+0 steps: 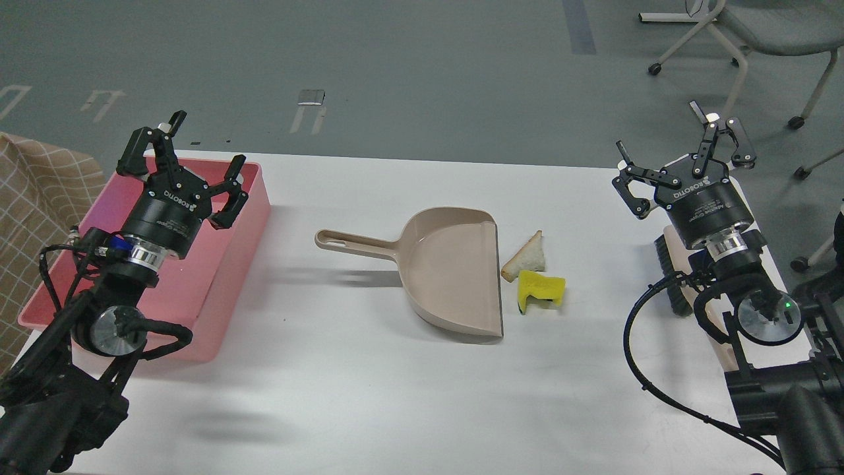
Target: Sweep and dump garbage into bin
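Pink bin (pixel 217 290) and dustpan (pixel 448 274) bare inside; left end effector (pixel 198 155) and right end effector (pixel 682 148) spread apart, gripping nothing.

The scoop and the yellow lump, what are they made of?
The beige scoop looks like smooth, hard plastic: one moulded piece with a soft sheen. The yellow lump looks like matte sponge foam with a dark scrubbing edge, though its texture is too small to confirm.

Pink bin (pixel 227 277), beige dustpan (pixel 448 270), yellow sponge (pixel 541 290), white table (pixel 369 389).
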`<action>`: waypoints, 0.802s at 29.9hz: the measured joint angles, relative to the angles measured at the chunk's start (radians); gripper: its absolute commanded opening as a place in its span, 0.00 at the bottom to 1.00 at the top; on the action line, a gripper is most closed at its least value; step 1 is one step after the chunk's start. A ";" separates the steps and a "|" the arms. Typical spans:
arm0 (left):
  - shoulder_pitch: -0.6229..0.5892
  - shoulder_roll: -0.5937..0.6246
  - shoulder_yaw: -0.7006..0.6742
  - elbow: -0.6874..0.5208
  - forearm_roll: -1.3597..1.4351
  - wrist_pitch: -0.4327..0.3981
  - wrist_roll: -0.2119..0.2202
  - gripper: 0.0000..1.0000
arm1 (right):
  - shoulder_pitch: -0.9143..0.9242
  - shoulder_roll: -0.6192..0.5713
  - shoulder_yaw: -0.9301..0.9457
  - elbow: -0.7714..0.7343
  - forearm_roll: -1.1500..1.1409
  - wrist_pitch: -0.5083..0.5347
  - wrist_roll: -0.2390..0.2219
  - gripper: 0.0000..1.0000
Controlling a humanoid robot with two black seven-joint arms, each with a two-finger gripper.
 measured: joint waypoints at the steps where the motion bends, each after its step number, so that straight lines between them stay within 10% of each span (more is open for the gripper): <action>1: 0.000 0.000 0.000 0.000 0.000 0.000 0.001 0.98 | 0.000 0.000 0.000 0.000 0.000 0.000 0.000 1.00; 24: 0.002 -0.001 0.001 -0.005 0.001 -0.006 0.000 0.98 | -0.004 0.000 0.000 0.000 0.000 0.000 0.000 1.00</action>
